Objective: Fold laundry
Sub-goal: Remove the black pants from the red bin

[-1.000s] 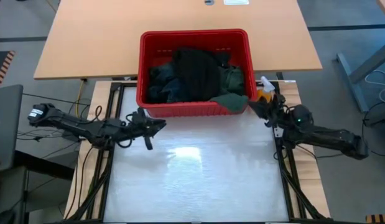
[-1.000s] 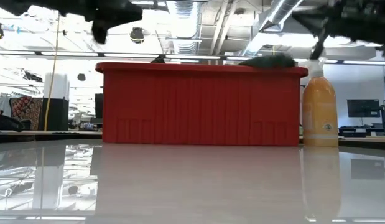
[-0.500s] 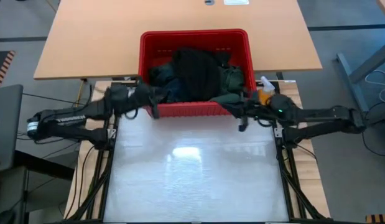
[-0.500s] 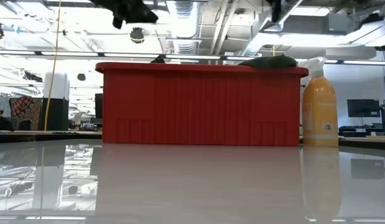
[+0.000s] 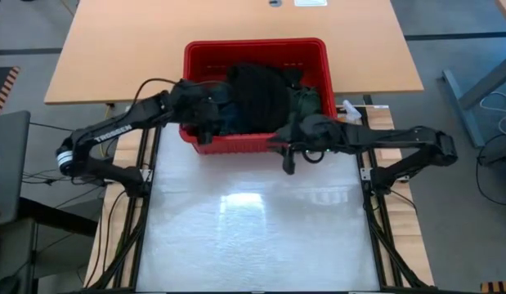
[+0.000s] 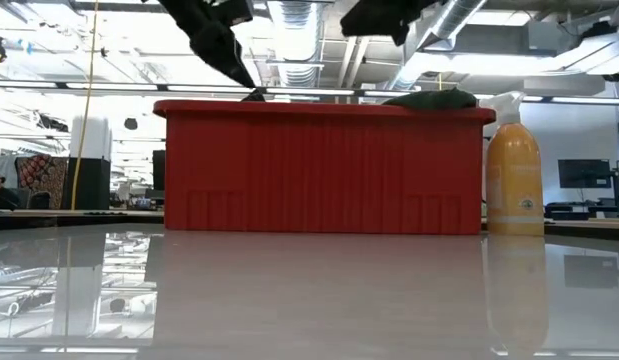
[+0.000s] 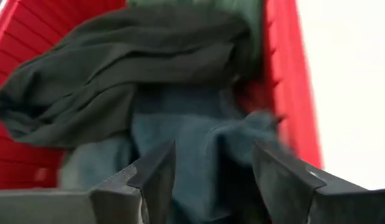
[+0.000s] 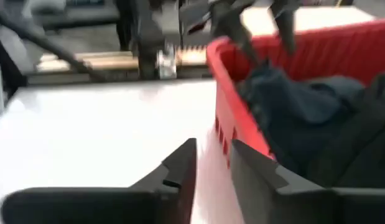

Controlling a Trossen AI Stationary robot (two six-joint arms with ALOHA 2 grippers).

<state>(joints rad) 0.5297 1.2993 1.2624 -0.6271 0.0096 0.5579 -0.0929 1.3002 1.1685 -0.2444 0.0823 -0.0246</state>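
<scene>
Laundry (image 5: 257, 98): black, green and teal garments heaped in the red basket (image 5: 254, 144) at the far edge of the white worktop (image 5: 253, 229); one green piece drapes over the basket's near rim, by its right corner. Nothing is laid out for folding yet, so I judge the task barely begun.

Left tool (image 5: 205, 122): over the basket's left end, above the teal garment (image 7: 180, 134), fingers (image 7: 156, 177) spread apart and empty, apparently placed to pick it up.

Right tool (image 5: 289, 157): at the basket's near wall, over the worktop, fingers (image 8: 180, 165) slightly apart, holding nothing, likely positioned to help draw a garment out.

Orange spray bottle (image 6: 514, 170): just right of the basket, untouched.
</scene>
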